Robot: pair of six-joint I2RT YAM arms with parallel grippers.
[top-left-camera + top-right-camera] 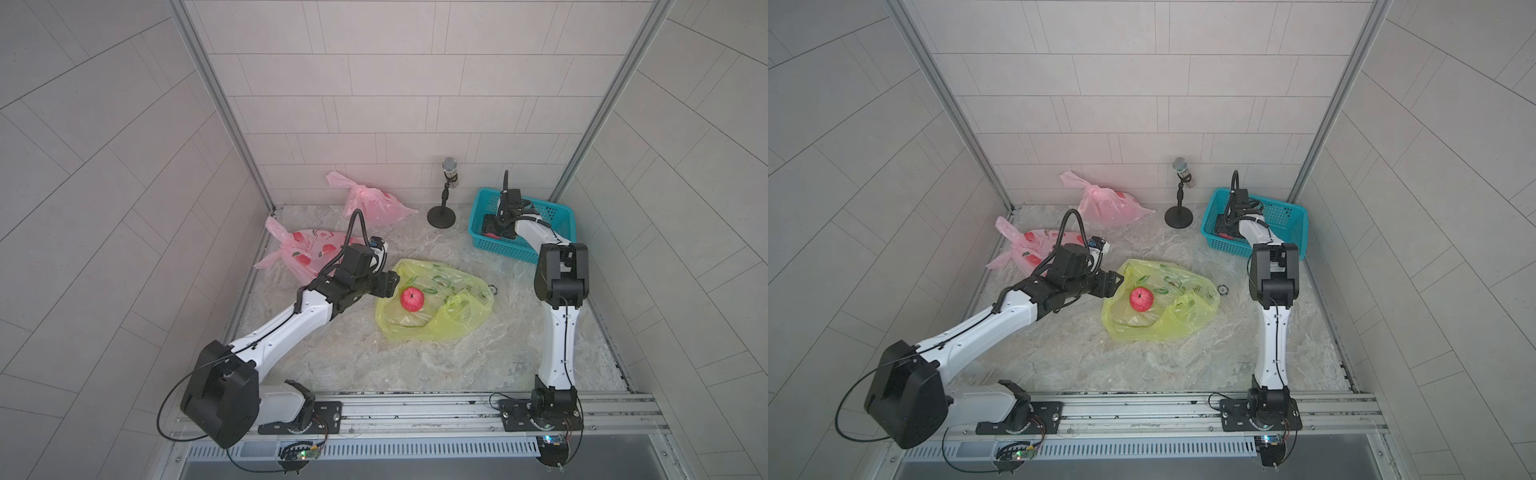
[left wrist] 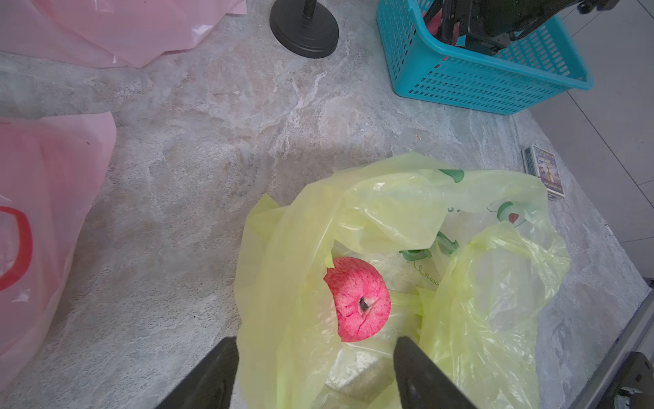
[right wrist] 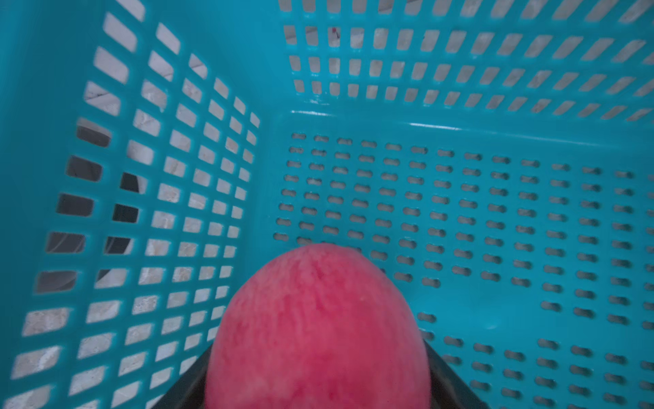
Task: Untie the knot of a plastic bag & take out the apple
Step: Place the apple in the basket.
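A yellow plastic bag lies mid-table with its mouth spread open; no knot shows on it. A red apple sits inside it, stem up. My left gripper hovers open at the bag's left edge, one finger on each side of the rim, short of that apple. My right gripper is down inside the teal basket, shut on a second red apple.
Two pink plastic bags lie at the back left, one near the wall and one beside the left arm. A microphone stand stands left of the basket. A small printed box lies right of the yellow bag.
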